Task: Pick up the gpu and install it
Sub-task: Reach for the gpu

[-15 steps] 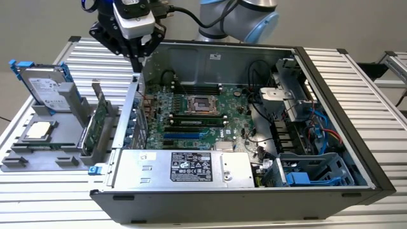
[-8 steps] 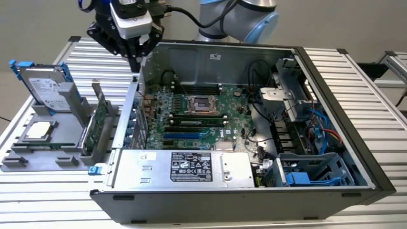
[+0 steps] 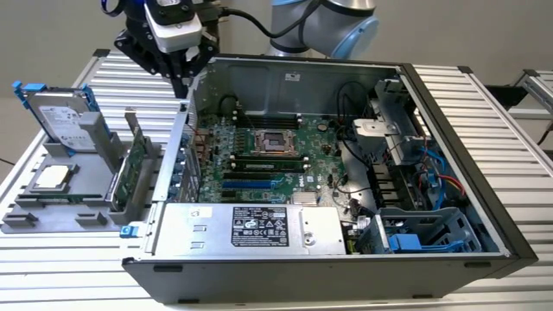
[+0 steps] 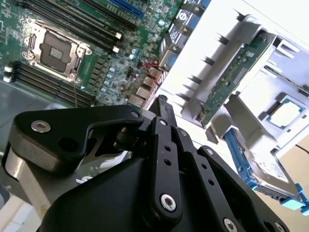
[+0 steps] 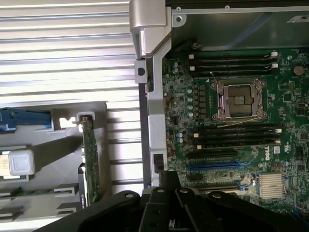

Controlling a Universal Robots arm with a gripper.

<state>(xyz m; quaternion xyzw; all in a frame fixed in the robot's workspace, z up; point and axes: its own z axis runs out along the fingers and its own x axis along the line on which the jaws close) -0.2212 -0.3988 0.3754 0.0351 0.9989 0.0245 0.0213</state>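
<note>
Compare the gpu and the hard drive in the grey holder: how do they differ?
The gpu is a thin green card; the hard drive is a thicker silver block with blue clips. The gpu stands on edge nearest the computer case; the hard drive leans tilted, farther from it. Both rest in the grey holder.

Black gripper (image 3: 182,83), grey-and-blue arm (image 3: 333,23)

gpu (image 3: 131,172): is standing on edge in the holder (image 3: 52,217), just beside the case (image 3: 302,272), on the exterior view's left.
hard drive (image 3: 65,120): is standing in the holder, farther from the case.
gripper (image 3: 183,89): is hovering over the case wall beside the holder.
</note>
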